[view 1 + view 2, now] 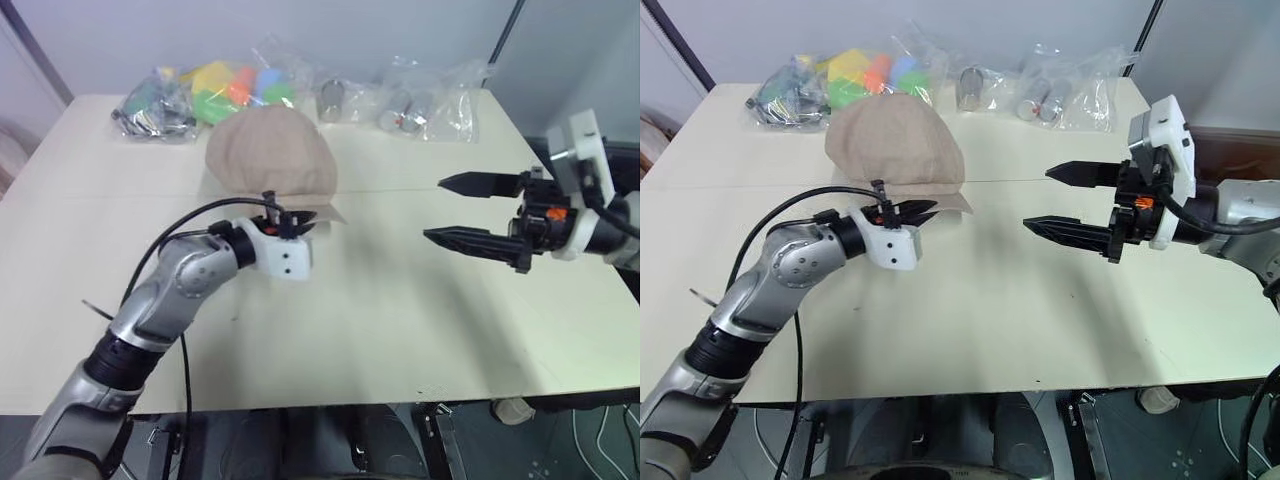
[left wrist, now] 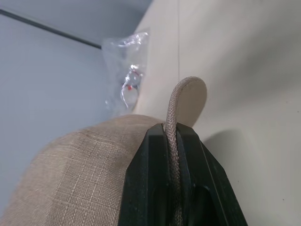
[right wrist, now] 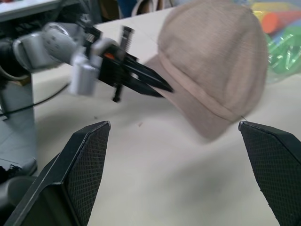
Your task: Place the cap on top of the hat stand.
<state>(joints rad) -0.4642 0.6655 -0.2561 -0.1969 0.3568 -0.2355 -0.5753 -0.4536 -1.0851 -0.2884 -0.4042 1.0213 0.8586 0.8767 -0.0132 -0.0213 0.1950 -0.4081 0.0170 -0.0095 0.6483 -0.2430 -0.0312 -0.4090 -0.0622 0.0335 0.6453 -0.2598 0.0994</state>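
While a wide cream table (image 1: 400,330) spans the scene, the cap (image 1: 270,150) sits at about twelve o'clock from its centre, just in front of clear plastic bags (image 1: 210,95) of colourful items along the far edge. Its beige fabric crown looks soft, puffy and light, likely to sag if lifted by one edge. Its short brim (image 2: 190,96) looks stiffer, the better place to take hold. The left gripper (image 1: 300,222), at nine o'clock, is pinched tight on that brim. The right gripper (image 1: 470,212), at three o'clock, hangs spread wide with nothing between its fingers, well apart from the cap
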